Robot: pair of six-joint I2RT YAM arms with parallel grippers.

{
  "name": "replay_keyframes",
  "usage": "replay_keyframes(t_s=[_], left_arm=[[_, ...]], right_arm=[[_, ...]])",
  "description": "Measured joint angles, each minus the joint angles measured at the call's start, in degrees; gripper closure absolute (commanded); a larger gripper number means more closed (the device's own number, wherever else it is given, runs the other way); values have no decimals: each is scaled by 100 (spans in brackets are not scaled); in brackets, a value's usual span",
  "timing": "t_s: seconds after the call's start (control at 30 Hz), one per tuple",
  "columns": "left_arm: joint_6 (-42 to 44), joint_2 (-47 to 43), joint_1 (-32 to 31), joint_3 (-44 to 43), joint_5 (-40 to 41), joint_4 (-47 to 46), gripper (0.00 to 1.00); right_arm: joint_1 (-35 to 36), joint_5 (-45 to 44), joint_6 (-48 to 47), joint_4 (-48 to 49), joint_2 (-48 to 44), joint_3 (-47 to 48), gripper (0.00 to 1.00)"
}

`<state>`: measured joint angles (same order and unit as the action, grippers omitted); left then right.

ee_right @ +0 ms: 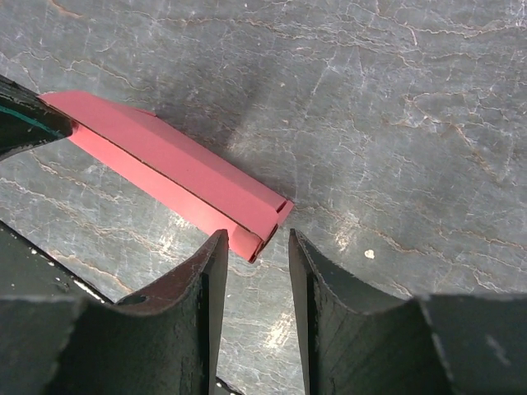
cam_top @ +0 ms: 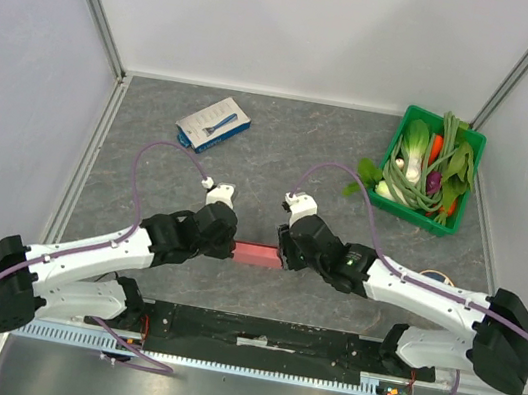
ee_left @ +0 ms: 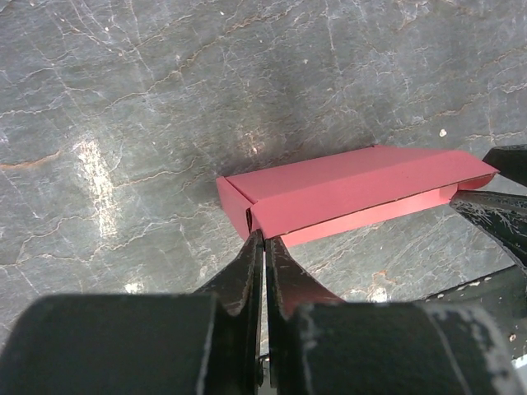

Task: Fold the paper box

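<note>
The paper box (cam_top: 256, 254) is a pink-red, partly folded long box held up above the grey table between my two grippers. In the left wrist view the paper box (ee_left: 354, 193) runs off to the right, and my left gripper (ee_left: 263, 239) is shut with its tips pinching the box's near left corner. In the right wrist view the paper box (ee_right: 173, 177) runs up to the left, and my right gripper (ee_right: 253, 239) is open with the box's end between its tips, close to the left finger. In the top view the left gripper (cam_top: 233, 249) and right gripper (cam_top: 279, 257) face each other across the box.
A white-and-blue box (cam_top: 213, 123) with a tool picture lies at the back left. A green bin (cam_top: 470, 186) full of vegetables stands at the back right. White walls close in the table on three sides.
</note>
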<state>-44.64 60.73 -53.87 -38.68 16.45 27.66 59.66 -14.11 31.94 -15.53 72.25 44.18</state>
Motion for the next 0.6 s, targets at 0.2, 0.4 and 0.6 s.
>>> replay_keyframes(t_s=[0.2,0.4,0.6], left_arm=[[92,28,0,-57,-50,66,74],[219,50,0,-212,-201,365,53],[369,-98,0,-684,-203,841,50]], right_arm=[[-81,-26,-42,46,127,0,84],[-129,9,-7,291,264,0,85],[-129,22,-4,306,267,0,85]])
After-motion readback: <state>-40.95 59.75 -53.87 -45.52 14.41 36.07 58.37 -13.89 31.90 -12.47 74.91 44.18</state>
